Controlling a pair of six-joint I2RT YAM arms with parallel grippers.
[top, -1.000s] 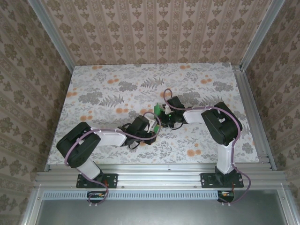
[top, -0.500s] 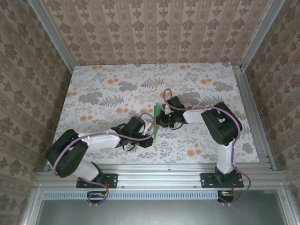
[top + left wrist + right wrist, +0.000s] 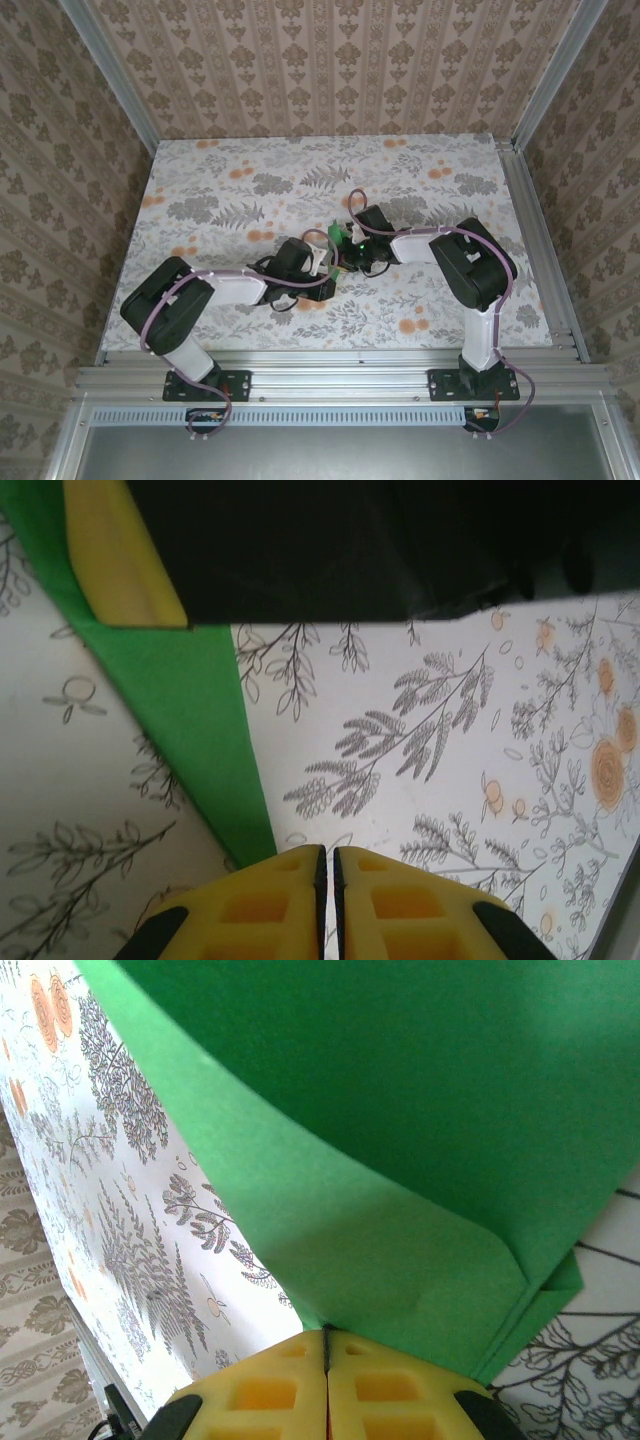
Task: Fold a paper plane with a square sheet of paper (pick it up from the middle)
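Observation:
The square sheet of paper (image 3: pixel 400 1110) is bright green and folded, with a creased layered corner at the lower right of the right wrist view. My right gripper (image 3: pixel 326 1335) is shut on its edge and holds it just above the table's middle (image 3: pixel 334 236). In the left wrist view the paper (image 3: pixel 180 700) runs as a green strip down past the left side of my left gripper (image 3: pixel 327 852). That gripper is slightly open, with nothing between its jaws. From above, the left gripper (image 3: pixel 328 264) sits right beside the right gripper (image 3: pixel 346 250).
The floral tabletop (image 3: pixel 250 190) spreads around both arms. Aluminium rails (image 3: pixel 530 230) and patterned walls enclose it. The right gripper's yellow finger (image 3: pixel 120 560) and black body hang close over the left gripper.
The left arm swung its elbow out and back, and its gripper moved up toward the paper. The right gripper stayed put, shut on the paper.

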